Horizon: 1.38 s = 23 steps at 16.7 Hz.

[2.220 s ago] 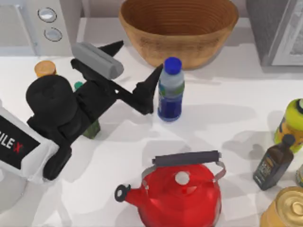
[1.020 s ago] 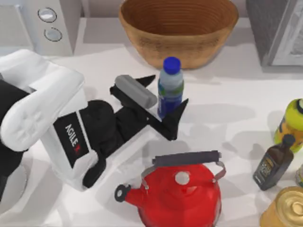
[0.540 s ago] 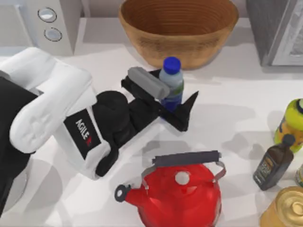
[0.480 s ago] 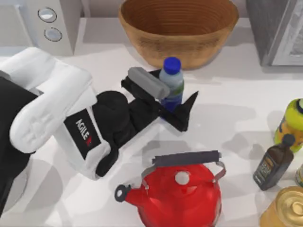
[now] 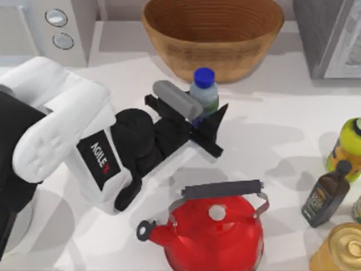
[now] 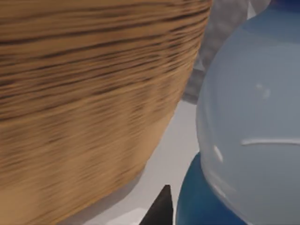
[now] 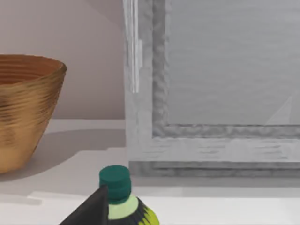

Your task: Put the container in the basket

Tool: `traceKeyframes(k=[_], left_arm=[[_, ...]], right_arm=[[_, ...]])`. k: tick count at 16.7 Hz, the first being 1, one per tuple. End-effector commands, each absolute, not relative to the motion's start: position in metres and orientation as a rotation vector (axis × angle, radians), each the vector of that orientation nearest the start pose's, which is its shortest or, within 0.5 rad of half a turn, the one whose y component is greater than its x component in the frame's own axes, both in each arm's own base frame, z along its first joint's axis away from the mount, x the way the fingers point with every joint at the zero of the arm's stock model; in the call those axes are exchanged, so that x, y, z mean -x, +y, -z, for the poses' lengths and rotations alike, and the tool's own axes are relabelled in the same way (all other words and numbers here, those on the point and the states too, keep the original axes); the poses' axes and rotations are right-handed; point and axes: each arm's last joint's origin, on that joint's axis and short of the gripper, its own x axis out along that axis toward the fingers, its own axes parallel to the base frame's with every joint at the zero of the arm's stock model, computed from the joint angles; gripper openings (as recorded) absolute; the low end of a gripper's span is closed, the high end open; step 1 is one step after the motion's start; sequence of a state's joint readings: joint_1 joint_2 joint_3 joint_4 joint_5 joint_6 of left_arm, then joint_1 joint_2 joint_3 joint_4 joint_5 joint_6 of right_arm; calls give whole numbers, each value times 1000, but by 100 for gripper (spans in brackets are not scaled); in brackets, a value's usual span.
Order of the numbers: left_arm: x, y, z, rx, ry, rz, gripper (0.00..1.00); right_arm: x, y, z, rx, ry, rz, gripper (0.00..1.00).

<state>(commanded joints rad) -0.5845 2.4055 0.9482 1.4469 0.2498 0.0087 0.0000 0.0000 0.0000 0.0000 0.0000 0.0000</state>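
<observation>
The container (image 5: 204, 93), a clear bottle with a blue cap, stands upright just in front of the basket (image 5: 212, 34), a wide wicker bowl at the back of the table. My left gripper (image 5: 203, 112) reaches in from the left and is shut on the container's lower body, one black finger on each side, hiding its dark blue base. The left wrist view has the container (image 6: 253, 140) very close, the basket wall (image 6: 84, 108) beside it and one fingertip (image 6: 160, 211). From the right wrist view I see the basket (image 7: 23, 108) far off.
A red kettle (image 5: 217, 231) stands close in front of the left gripper. At the right edge are a green-capped yellow bottle (image 5: 347, 147), a dark brown bottle (image 5: 327, 195) and a gold can (image 5: 341, 251). Grey appliances (image 5: 56, 28) (image 5: 333, 34) flank the basket.
My left arm swung in from the left and brought its open fingers around the container. In the last half second the near finger closed in against the bottle.
</observation>
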Motion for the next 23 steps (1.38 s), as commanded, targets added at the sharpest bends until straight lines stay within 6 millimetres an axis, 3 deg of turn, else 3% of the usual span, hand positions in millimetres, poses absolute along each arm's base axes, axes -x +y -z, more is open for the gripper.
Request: traceKeyframes(k=[4, 5, 16, 23], left_arm=[[-337, -227, -39, 1, 9, 807, 2], [-337, -227, -39, 1, 9, 807, 0], [-333, -225, -45, 3, 1, 814, 0], [-287, -196, -78, 19, 84, 851, 0]], right_arm=[[-106, -1, -160, 0, 0, 0, 100], [-106, -1, -160, 0, 0, 0, 100], [-106, -1, -160, 0, 0, 0, 100], [-106, -1, -160, 0, 0, 0, 100]])
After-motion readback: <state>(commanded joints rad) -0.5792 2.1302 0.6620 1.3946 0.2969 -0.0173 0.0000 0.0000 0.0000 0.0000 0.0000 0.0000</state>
